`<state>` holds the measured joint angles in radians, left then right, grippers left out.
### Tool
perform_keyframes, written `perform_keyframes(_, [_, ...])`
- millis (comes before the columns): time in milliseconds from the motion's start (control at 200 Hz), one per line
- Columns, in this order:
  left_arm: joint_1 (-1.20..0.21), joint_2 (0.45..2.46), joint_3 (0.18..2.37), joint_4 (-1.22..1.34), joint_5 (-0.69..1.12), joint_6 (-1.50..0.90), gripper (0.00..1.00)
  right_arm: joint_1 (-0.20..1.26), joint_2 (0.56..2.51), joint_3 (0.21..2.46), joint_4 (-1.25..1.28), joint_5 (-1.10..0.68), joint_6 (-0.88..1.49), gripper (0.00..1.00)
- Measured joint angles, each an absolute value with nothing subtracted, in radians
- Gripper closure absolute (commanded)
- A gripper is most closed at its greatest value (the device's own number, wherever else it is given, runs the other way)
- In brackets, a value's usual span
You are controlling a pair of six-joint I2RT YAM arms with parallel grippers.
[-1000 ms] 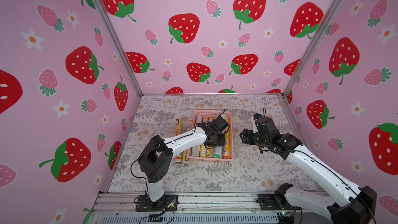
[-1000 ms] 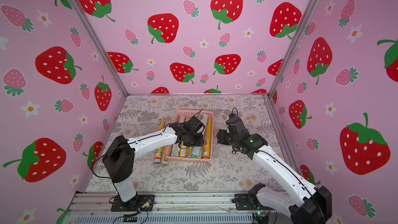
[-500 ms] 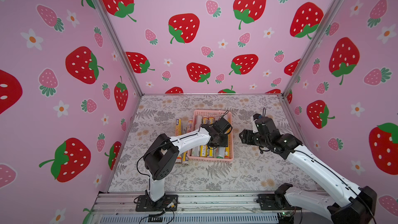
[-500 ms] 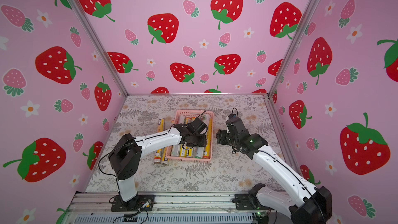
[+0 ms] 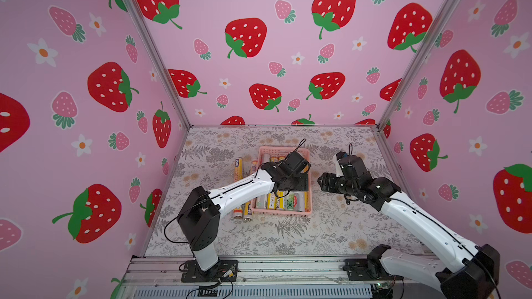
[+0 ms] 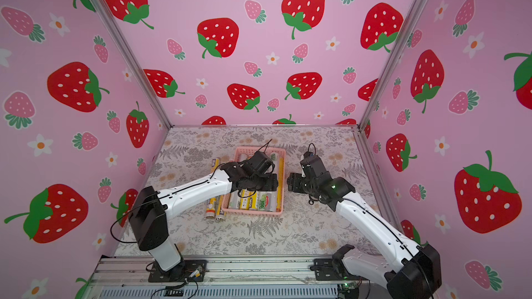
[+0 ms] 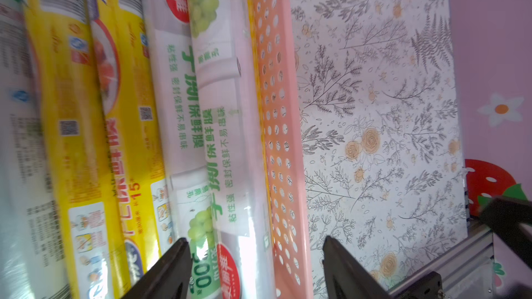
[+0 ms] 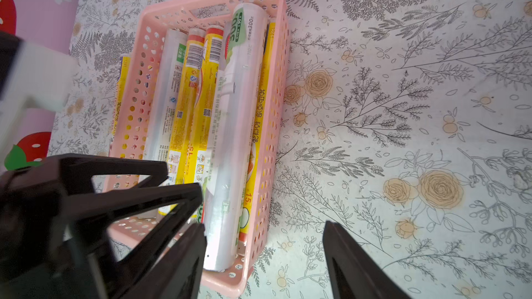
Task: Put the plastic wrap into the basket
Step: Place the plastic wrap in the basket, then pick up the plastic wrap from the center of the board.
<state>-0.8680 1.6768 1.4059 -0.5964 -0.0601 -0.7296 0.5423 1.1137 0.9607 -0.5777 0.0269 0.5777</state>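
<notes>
Opened since a second ago, the left gripper [image 7: 253, 254] hovers empty over a white roll [image 7: 218, 139] printed "300" and "保鲜膜" in the basket [image 7: 276, 110], beside yellow rolls [image 7: 126, 139] marked "15". The right gripper [image 8: 263, 243] gapes empty beside the basket; two more rolls [image 5: 238, 172] lie on the table [image 5: 259, 240].
</notes>
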Motion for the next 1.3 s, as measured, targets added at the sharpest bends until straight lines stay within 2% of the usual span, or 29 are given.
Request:
perform_keyframes(255, [-0.786,1.421,1.287,-0.724,-0.202,-0.694,0.24,0.542,1.137,0.961,-0.569,0.009,0.572,0.29])
perform_keyframes(590, [-0.441,1.185,1.031,-0.822,-0.226,-0.676,0.26,0.542,1.177,0.961,-0.554,0.002,0.572,0.29])
perform_keyframes(855, [-0.278,1.259,0.933,-0.755,-0.141,-0.632,0.27,0.542,1.198,0.956,-0.533,-0.003,0.577,0.29])
perform_keyframes(1301, [-0.23,1.507,0.923,-0.625,-0.067,-0.59,0.3,0.542,1.198,0.936,-0.513,-0.002,0.576,0.29])
